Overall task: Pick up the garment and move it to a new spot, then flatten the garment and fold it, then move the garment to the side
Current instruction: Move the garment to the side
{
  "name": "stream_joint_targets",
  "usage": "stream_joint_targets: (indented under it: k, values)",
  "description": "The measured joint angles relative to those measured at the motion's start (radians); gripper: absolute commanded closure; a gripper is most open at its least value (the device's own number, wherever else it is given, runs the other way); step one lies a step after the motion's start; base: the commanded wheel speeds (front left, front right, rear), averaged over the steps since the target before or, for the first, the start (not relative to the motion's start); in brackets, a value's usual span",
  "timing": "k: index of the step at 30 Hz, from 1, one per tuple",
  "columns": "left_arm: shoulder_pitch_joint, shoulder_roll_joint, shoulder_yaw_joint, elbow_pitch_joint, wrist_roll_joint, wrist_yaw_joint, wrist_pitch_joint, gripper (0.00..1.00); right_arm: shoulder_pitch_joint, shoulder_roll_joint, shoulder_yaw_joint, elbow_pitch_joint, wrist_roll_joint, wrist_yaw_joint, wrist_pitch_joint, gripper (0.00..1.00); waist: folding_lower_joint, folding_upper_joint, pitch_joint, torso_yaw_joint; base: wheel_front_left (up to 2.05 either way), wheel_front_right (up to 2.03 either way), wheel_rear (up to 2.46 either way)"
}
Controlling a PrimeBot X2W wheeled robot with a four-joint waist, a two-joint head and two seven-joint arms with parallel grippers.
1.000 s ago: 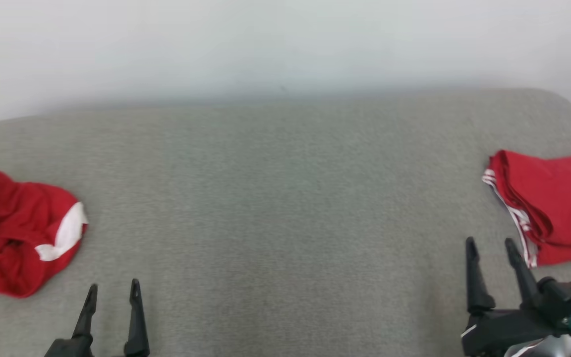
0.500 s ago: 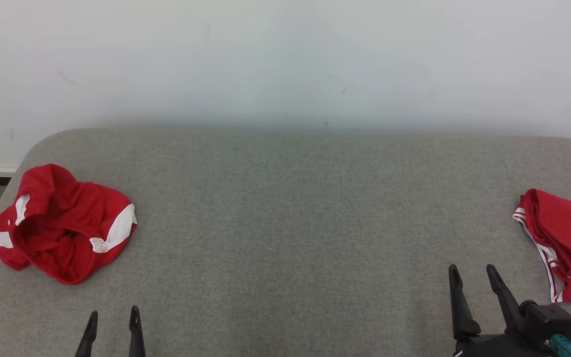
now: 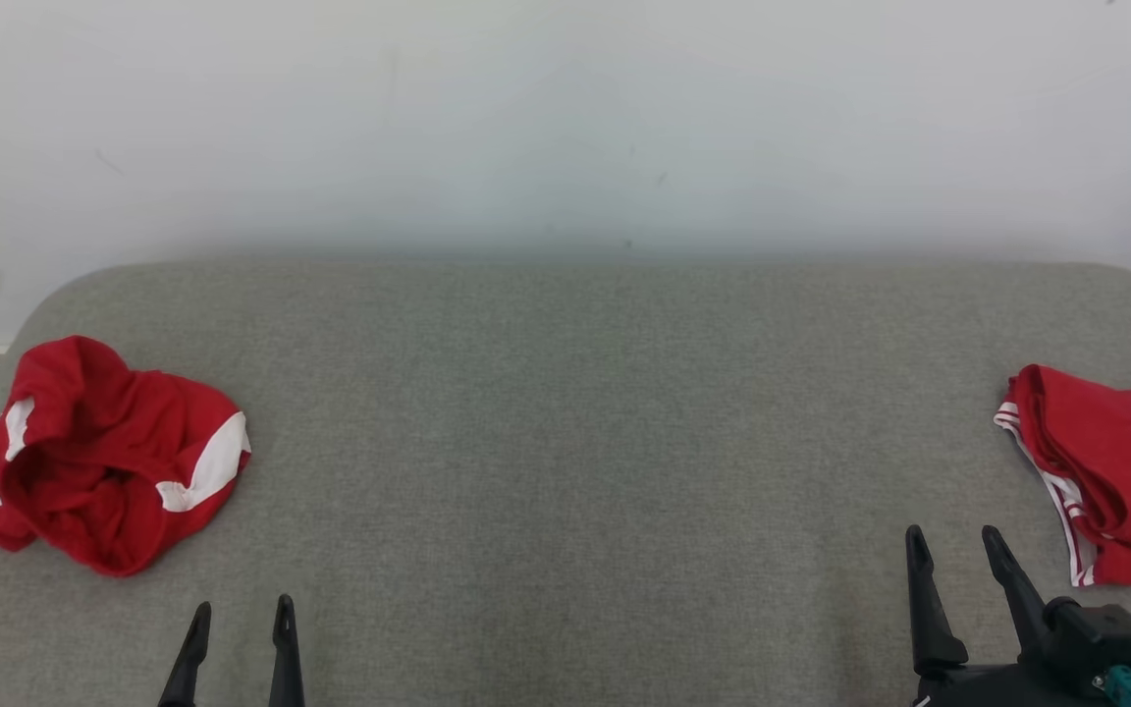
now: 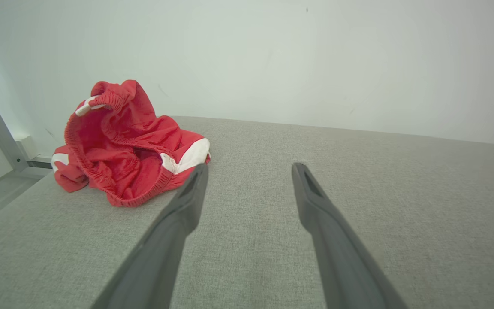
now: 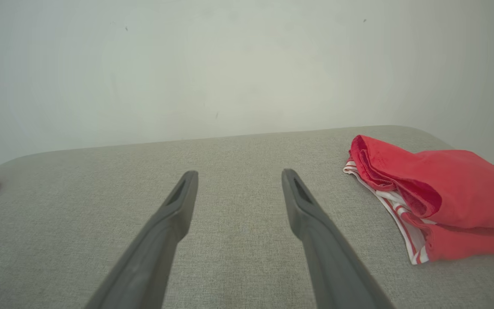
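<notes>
Grey padded surface point(image 3: 565, 412): crumpled garment point(image 3: 99, 457) left, folded garment point(image 3: 1110, 471) right; left end effector point(image 3: 242, 605), right end effector point(image 3: 952, 532) spread, empty.

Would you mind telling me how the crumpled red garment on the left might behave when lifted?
The crumpled red garment will probably hang limp and unfurl, since it lies in soft folds. The cloth looks thin, so it is likely light. A pinch on the gathered waistband would likely slip less than on smooth cloth.

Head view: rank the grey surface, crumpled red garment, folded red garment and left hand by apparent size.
1. grey surface
2. crumpled red garment
3. folded red garment, cut off by the frame edge, so its full size is unsure
4. left hand, cropped at the bottom edge
</notes>
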State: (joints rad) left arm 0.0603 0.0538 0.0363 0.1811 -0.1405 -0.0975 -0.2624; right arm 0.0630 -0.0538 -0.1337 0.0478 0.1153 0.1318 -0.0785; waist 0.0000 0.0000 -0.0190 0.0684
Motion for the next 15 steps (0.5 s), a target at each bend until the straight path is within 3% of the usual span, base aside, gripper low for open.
stream_joint_targets:
  k: [15]
  values:
    - [-0.005,-0.002,0.000,-0.004,0.010,-0.007,0.000,0.00,-0.001,0.001,-0.011,0.000,0.004,0.000,0.003,0.00,0.0000,0.0000,0.005,-0.034,0.00,0.00,0.00]
